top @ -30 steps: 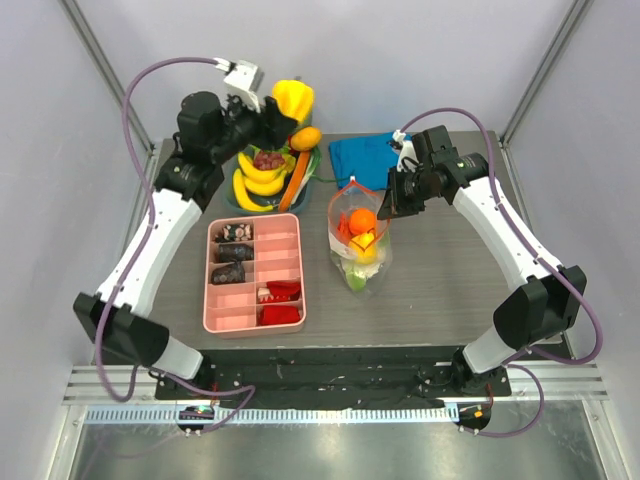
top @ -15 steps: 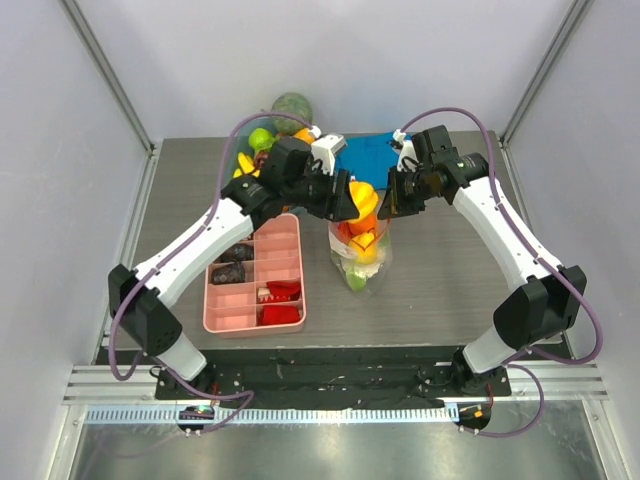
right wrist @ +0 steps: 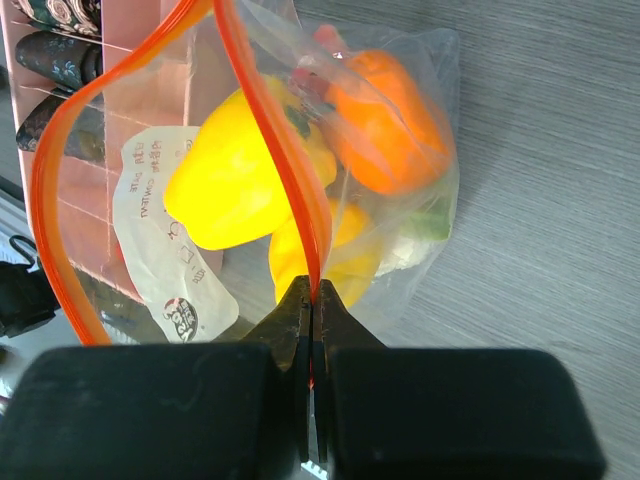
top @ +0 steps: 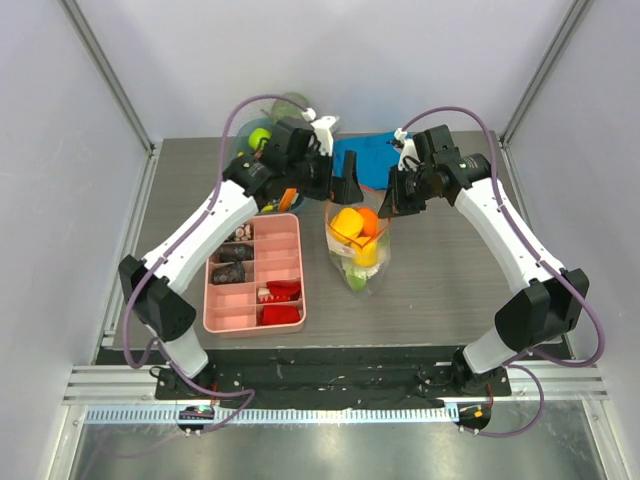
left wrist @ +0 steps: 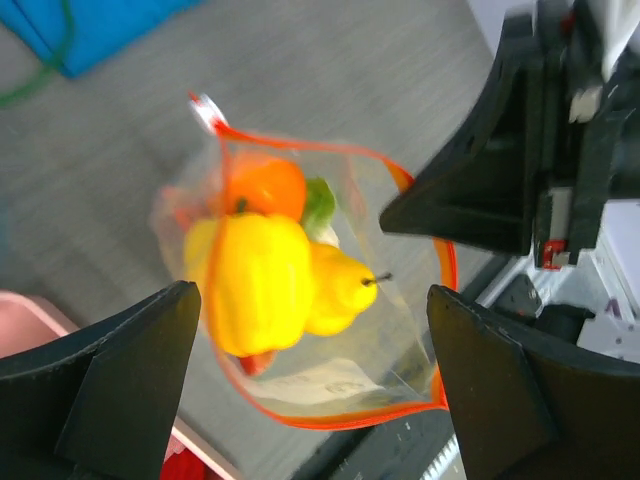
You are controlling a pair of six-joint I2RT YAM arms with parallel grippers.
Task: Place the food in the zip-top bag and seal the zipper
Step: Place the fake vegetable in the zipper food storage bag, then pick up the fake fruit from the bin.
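Pinching the zipper [right wrist: 290,175], the right hand [right wrist: 311,295] holds the zip-top bag [right wrist: 150,240] open; the left hand [left wrist: 312,293] hovers above, spread, apparently empty.

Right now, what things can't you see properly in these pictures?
- Top view: the food pile at the back is mostly hidden by the left arm; only bits show.
- Top view: the blue cloth is partly covered by that arm and the right arm.
- Left wrist view: the yellow pepper is blurred.
- Right wrist view: the print on the label of the zip-top bag is too small to read.
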